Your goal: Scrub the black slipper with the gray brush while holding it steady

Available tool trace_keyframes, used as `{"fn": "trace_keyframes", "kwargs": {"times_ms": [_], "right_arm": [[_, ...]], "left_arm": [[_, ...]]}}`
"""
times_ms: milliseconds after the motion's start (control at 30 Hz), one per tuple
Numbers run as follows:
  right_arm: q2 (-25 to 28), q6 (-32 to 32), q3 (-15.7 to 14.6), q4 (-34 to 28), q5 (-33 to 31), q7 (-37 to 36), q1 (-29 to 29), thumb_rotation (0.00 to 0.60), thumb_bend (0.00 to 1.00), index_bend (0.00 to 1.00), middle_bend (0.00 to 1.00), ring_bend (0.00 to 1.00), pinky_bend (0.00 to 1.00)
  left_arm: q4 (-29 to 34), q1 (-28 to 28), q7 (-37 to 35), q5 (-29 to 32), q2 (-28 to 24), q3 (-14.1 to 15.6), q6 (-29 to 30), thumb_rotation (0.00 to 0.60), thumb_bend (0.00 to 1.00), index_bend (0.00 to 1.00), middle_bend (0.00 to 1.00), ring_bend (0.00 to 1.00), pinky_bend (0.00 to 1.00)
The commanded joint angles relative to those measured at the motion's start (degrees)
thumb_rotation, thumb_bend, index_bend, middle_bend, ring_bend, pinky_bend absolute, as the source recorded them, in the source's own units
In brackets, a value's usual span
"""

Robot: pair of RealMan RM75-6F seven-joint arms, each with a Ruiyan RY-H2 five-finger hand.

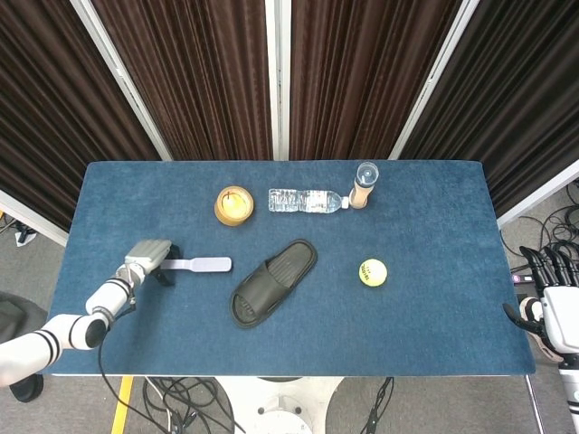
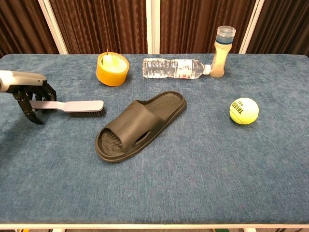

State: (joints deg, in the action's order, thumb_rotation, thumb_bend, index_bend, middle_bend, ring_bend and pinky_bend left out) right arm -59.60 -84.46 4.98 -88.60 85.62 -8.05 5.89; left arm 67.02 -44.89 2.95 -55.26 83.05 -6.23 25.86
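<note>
The black slipper (image 1: 271, 282) (image 2: 140, 124) lies sole-down and slanted at the table's middle, with nothing touching it. Left of it the gray brush (image 1: 194, 264) (image 2: 72, 106) lies flat, bristles toward the slipper and handle pointing left. My left hand (image 1: 145, 258) (image 2: 29, 94) is low over the handle's end. Its fingers curl down behind the handle and the thumb hangs in front, a small gap still showing. My right hand (image 1: 554, 307) hangs off the table's right edge, fingers apart and holding nothing.
A yellow tape roll (image 1: 233, 205) (image 2: 112, 68), a water bottle on its side (image 1: 306, 201) (image 2: 174, 68) and an upright capped jar (image 1: 364, 183) (image 2: 223, 50) line the far side. A tennis ball (image 1: 372, 272) (image 2: 244, 110) rests right of the slipper.
</note>
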Motion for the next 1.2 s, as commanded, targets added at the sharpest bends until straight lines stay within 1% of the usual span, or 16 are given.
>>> {"fn": "trace_keyframes", "kwargs": {"times_ms": [33, 133, 200, 300, 367, 467, 533, 633, 667, 733, 800, 900, 1033, 1067, 1167, 1200], "right_arm": [[-0.05, 0.06, 0.07, 0.12, -0.13, -0.08, 0.01, 0.6, 0.13, 0.08, 0.11, 0.0, 0.04], [-0.07, 0.13, 0.1, 0.31, -0.24, -0.17, 0.0, 0.6, 0.13, 0.08, 0.11, 0.0, 0.04], [-0.09, 0.25, 0.13, 0.42, -0.32, -0.22, 0.03, 0.6, 0.13, 0.08, 0.11, 0.0, 0.04], [-0.18, 0.42, 0.13, 0.53, -0.41, -0.35, 0.06, 0.6, 0.13, 0.08, 0.11, 0.0, 0.04], [-0.25, 0.48, 0.12, 0.65, -0.44, -0.47, 0.05, 0.6, 0.13, 0.08, 0.11, 0.0, 0.04], [-0.35, 0.47, 0.16, 0.75, -0.53, -0.56, 0.02, 0.6, 0.13, 0.08, 0.11, 0.0, 0.04], [-0.35, 0.44, 0.19, 0.8, -0.62, -0.59, -0.03, 0.6, 0.13, 0.08, 0.11, 0.0, 0.04], [-0.32, 0.5, 0.23, 0.78, -0.73, -0.58, -0.04, 0.6, 0.13, 0.08, 0.12, 0.0, 0.04], [-0.31, 0.53, 0.22, 0.72, -0.7, -0.53, -0.03, 0.6, 0.13, 0.08, 0.12, 0.0, 0.04], [-0.29, 0.61, 0.16, 0.62, -0.6, -0.4, 0.01, 0.6, 0.13, 0.08, 0.12, 0.0, 0.04], [-0.27, 0.83, 0.11, 0.41, -0.47, -0.17, 0.15, 0.6, 0.13, 0.08, 0.12, 0.0, 0.04], [-0.27, 1.55, -0.01, -0.06, 0.0, 0.36, 0.7, 0.6, 0.13, 0.08, 0.12, 0.0, 0.04], [-0.17, 4.13, -0.59, -0.92, 2.19, 1.34, 2.79, 0.6, 0.13, 0.08, 0.12, 0.0, 0.04], [-0.18, 5.28, -0.71, -1.42, 3.24, 1.68, 3.89, 0.6, 0.13, 0.08, 0.12, 0.0, 0.04], [-0.16, 9.51, -0.81, -3.17, 6.21, 2.56, 7.8, 0.6, 0.13, 0.08, 0.13, 0.0, 0.04], [-0.19, 11.14, -0.69, -3.84, 7.08, 2.72, 9.32, 0.6, 0.13, 0.08, 0.13, 0.0, 0.04]], "left_arm": [[0.89, -0.45, -0.07, 0.04, -0.39, 0.65, -0.76, 0.6, 0.19, 0.55, 0.64, 0.52, 0.61], [2.21, -0.87, -0.48, 0.29, -1.04, 1.1, -1.66, 0.6, 0.2, 0.55, 0.64, 0.52, 0.64], [2.75, -1.16, -0.77, 0.5, -1.35, 1.36, -2.09, 0.6, 0.2, 0.55, 0.64, 0.53, 0.65], [3.01, -1.48, -0.9, 0.7, -1.4, 1.75, -2.0, 0.6, 0.21, 0.57, 0.67, 0.56, 0.66], [2.95, -1.64, -1.15, 0.99, -1.24, 2.01, -2.08, 0.6, 0.23, 0.62, 0.72, 0.63, 0.69], [2.56, -1.77, -2.03, 1.48, -0.96, 2.08, -2.38, 0.6, 0.27, 0.69, 0.8, 0.72, 0.79], [2.18, -1.67, -2.62, 1.57, -0.63, 2.0, -2.18, 0.6, 0.32, 0.77, 0.87, 0.79, 0.88], [1.87, -0.39, -4.97, 1.45, 0.34, 0.56, 0.6, 0.6, 0.41, 0.91, 0.97, 0.88, 0.98], [2.07, 0.62, -6.86, 1.05, 0.67, -0.58, 2.35, 0.6, 0.43, 0.95, 0.99, 0.91, 1.0], [2.76, 2.43, -10.56, -0.62, 0.83, -2.53, 5.24, 0.6, 0.45, 0.99, 1.0, 0.94, 1.0], [3.82, 5.0, -16.25, -4.16, 0.87, -4.78, 9.54, 0.6, 0.46, 1.0, 1.0, 0.97, 1.0], [4.9, 8.8, -25.42, -11.36, 1.14, -6.37, 17.17, 0.6, 0.47, 1.0, 1.0, 1.0, 1.0], [5.14, 13.02, -38.77, -20.86, 2.07, -6.38, 28.11, 0.6, 0.47, 1.0, 1.0, 1.0, 1.0], [4.35, 14.27, -41.96, -23.6, 3.02, -6.07, 32.49, 0.6, 0.47, 1.0, 1.0, 1.0, 1.0], [1.74, 16.41, -46.95, -29.38, 5.16, -4.32, 41.07, 0.6, 0.47, 1.0, 1.0, 1.0, 1.0], [0.86, 16.81, -47.47, -30.91, 5.62, -3.59, 42.97, 0.6, 0.47, 1.0, 1.0, 1.0, 1.0]]}}
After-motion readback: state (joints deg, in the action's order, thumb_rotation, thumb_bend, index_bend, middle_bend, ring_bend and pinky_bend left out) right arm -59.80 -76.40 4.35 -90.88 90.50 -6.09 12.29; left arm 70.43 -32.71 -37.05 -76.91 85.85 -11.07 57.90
